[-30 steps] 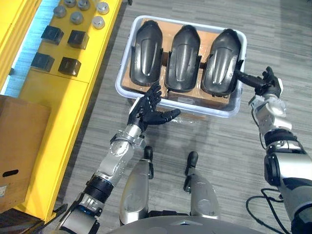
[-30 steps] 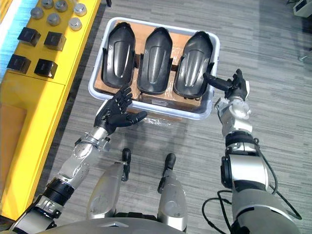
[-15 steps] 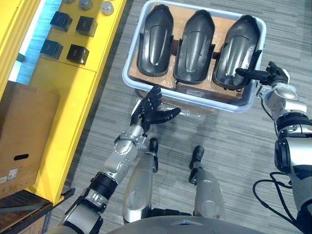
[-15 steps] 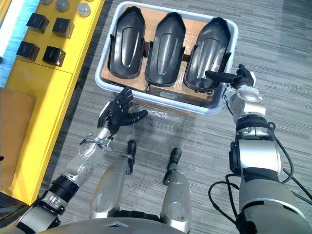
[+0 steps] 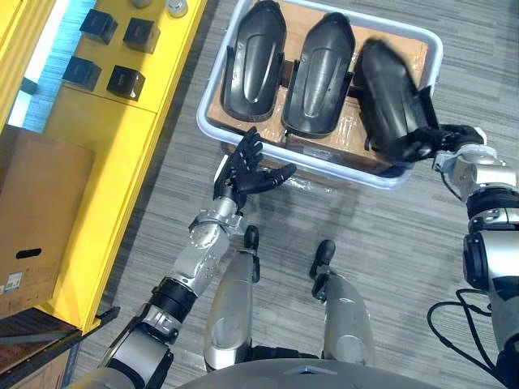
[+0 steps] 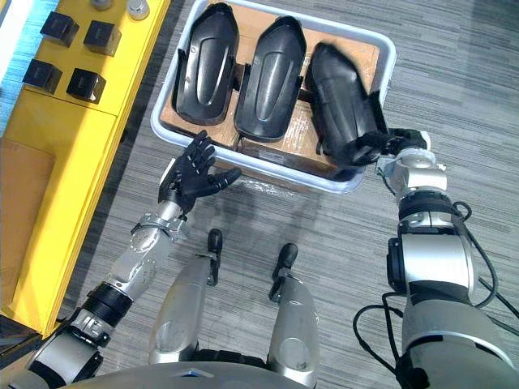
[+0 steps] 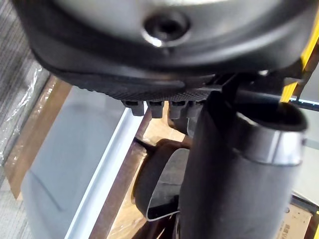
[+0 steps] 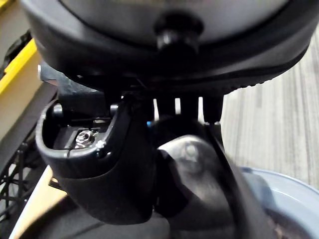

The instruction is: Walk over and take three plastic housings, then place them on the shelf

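Floor-standing bin [image 5: 340, 168]: right hand [image 5: 461, 150] clamps rightmost housing [image 5: 388, 93] for lifting; left hand [image 5: 243, 172] spread, idle at near rim.

The housings [image 5: 253, 61] were moulded in dark, smooth plastic with a soft sheen. The tray [image 5: 349, 173] was made of pale, glossy plastic and lined with matt brown cardboard [image 5: 409, 50]. The floor [image 5: 389, 243] was finished in grey, streaked texture.

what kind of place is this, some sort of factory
Likely a factory or workshop floor: a grey tote holding three black plastic housings, a yellow workbench with small black blocks laid out on it, and a cardboard box by it.
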You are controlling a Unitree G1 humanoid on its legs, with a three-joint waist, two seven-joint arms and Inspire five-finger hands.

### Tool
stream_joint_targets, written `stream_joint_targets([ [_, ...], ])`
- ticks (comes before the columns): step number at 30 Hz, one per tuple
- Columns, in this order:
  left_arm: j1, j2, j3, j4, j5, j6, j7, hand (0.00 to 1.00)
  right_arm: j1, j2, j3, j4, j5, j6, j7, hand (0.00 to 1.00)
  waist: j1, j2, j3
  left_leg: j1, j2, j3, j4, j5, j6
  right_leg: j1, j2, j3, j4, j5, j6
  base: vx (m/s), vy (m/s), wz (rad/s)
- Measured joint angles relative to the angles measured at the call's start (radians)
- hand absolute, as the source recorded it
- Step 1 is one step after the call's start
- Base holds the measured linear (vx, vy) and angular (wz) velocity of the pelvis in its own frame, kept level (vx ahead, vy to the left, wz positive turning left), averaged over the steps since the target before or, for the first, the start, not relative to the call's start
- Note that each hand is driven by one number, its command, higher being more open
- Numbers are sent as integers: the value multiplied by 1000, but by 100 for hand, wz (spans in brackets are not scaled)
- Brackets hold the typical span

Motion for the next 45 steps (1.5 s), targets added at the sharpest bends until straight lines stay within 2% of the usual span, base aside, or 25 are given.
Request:
stream_joint_targets([
  [6, 10, 1, 36, 23, -1, -17, 8, 100, 26, 17, -74, -43, 0, -11, -152, 0, -2, -3, -1, 29, 8, 25, -17, 9, -3, 19, -8, -4, 13, -14, -5, -29, -17, 3],
  [9, 24, 3, 40, 20, -1, -26, 7, 100, 48, 17, -100, -47, -1, -41, -219, 0, -2, -3, -2, 37, 11, 42, -30, 20, 0, 22, -11, -6, 13, -16, -5, -11, -8, 5],
  [13, 64, 4, 39, 10, -2, -26, 1, 100, 66, 17, -108, -48, -13, -115, -292, 0, -7, -5, -2, 66, 9, 44, -60, 36, -4, 35, -11, -6, 9, -16, -5, 0, 0, 0],
  [16, 144, 5, 38, -75, -2, -26, -9, 100, 72, 17, -105, -68, -50, -174, -361, 0, -25, -9, 0, 106, 4, 41, -101, 59, -8, 70, -8, -13, -19, -15, -5, 20, -20, 5],
  [19, 244, 11, 39, -188, 0, -20, -26, 100, 149, 17, -105, -231, -85, -224, -417, 0, -45, -21, 4, 160, 4, 41, -150, 72, -14, 125, 8, -15, -77, -1, 3, 46, -27, 1],
  [21, 297, 23, 40, -256, -1, -13, -45, 100, 228, 28, -106, -369, -134, -280, -453, 0, -61, -34, -1, 204, 2, 45, -186, 81, -15, 166, 11, -15, -108, 6, 4, 83, -6, -4],
  [23, 321, 27, 44, -296, -6, 4, -75, 100, 306, 59, -109, -497, -194, -318, -491, 0, -66, -51, -18, 242, 1, 57, -219, 85, -17, 191, 18, -10, -128, 7, 5, 80, -14, -10],
  [25, 338, 24, 48, -334, -59, 40, -124, 100, 409, 152, -113, -634, -296, -370, -525, 0, -85, -88, -71, 270, 1, 64, -270, 97, -22, 212, 26, -10, -166, 10, 8, 113, -18, -3],
  [27, 338, 20, 31, -336, -120, 74, -164, 100, 484, 222, -105, -711, -353, -395, -534, 0, -90, -111, -103, 311, 1, 74, -303, 99, -24, 243, 27, -5, -193, 12, 8, 148, 0, -10],
  [28, 339, 4, 13, -336, -158, 105, -186, 100, 534, 258, -90, -745, -385, -406, -542, 0, -90, -120, -138, 328, 0, 82, -324, 99, -25, 255, 29, -2, -213, 15, 13, 177, 4, -13],
  [31, 322, -29, -48, -335, -287, 169, -231, 100, 627, 318, -41, -797, -458, -421, -554, 0, -95, -124, -200, 376, -9, 98, -371, 100, -26, 299, 30, 4, -266, 30, 18, 164, 9, -9],
  [36, 247, -85, -134, -333, -332, 232, -241, 100, 719, 413, 40, -840, -483, -450, -560, 0, -116, -122, -263, 423, -19, 116, -405, 102, -24, 335, 25, 14, -290, 37, 27, 87, 8, -6],
  [40, 235, -92, -152, -306, -338, 239, -227, 100, 776, 457, 61, -880, -479, -467, -601, 0, -119, -120, -296, 455, -20, 137, -422, 102, -24, 348, 25, 32, -298, 38, 28, 31, 6, -15],
  [45, 235, -91, -167, -237, -338, 237, -159, 100, 833, 466, 132, -881, -478, -481, -617, 0, -124, -118, -333, 481, -21, 159, -439, 101, -24, 367, 28, 55, -327, 51, 26, -40, 4, -14],
])
